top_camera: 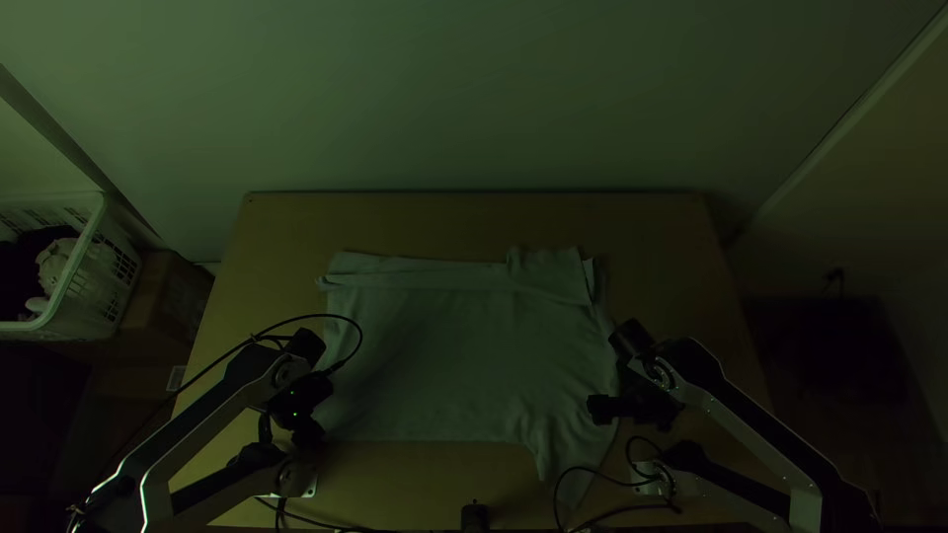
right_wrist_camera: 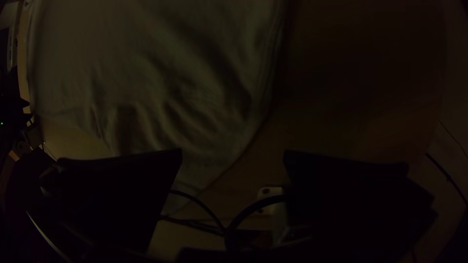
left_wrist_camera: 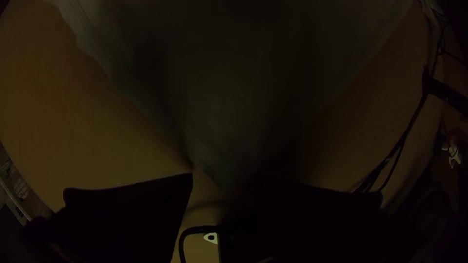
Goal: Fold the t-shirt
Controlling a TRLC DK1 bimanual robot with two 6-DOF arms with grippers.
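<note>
A t-shirt (top_camera: 454, 345) lies spread on the worktop (top_camera: 691, 237), its far edge folded over and near-right sleeve extended, as the left gripper (top_camera: 301, 413) and right gripper (top_camera: 637, 407), fingers apart, flank its near half.

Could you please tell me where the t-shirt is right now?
In the top view, the t-shirt lies on the table, between the left arm and the right arm, a narrow flap pointing toward the near edge at right.

Plain pale grey is shown by the t-shirt (top_camera: 444, 345), tan by the table (top_camera: 395, 222), white by the left-hand basket (top_camera: 84, 243).
</note>
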